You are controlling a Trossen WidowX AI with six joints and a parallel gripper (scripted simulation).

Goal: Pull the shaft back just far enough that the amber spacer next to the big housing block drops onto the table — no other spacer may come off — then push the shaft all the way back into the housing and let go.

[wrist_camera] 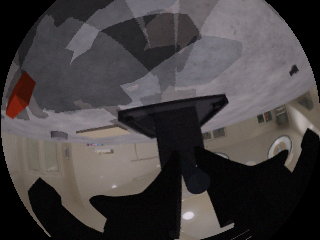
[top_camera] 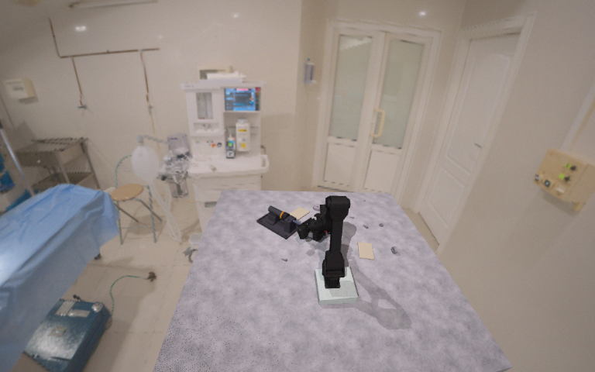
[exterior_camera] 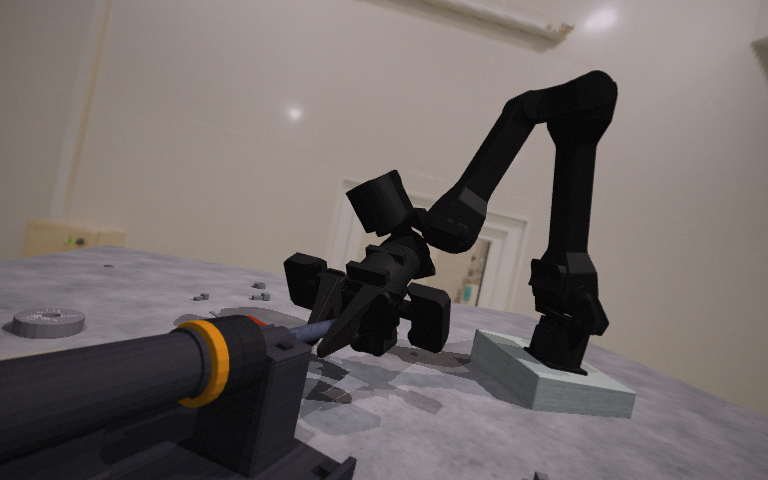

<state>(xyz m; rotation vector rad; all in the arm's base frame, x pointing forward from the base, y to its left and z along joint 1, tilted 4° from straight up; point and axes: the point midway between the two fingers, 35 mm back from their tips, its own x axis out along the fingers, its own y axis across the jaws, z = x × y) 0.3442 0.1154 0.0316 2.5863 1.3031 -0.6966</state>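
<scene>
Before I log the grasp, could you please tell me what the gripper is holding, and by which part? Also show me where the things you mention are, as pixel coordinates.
The gripper (exterior_camera: 325,348) (wrist_camera: 186,152) holds the shaft (exterior_camera: 308,332) by its end outside the housing.

Grey disc (exterior_camera: 48,323) (flat, ring-like).
</scene>
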